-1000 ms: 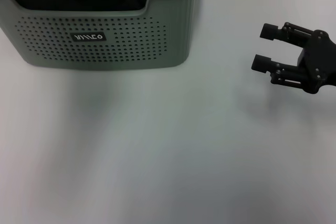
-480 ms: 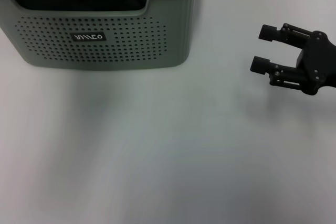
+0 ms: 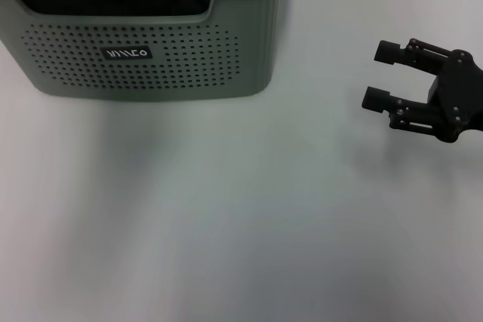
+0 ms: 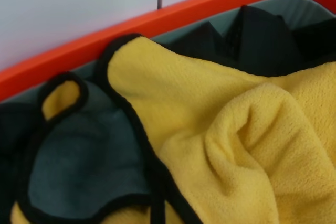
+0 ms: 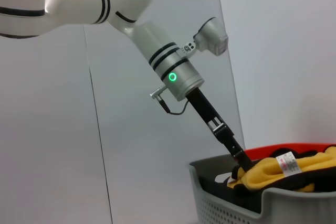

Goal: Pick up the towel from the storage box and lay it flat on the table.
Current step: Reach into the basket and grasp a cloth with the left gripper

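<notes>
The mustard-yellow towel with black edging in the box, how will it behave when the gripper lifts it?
The mustard-yellow towel with black edging lies in soft folds, so it will probably hang limp. Its fleecy surface should grip well. It is bunched against black fabric in the grey-green perforated storage box, so that may drag along.

The storage box (image 3: 143,43) sits on the table (image 3: 241,209). Inside the box lies the towel (image 4: 226,145), the left gripper (image 5: 242,167) reaching down into it. Well right of the box, the right gripper (image 3: 381,75) hangs over the table.
</notes>
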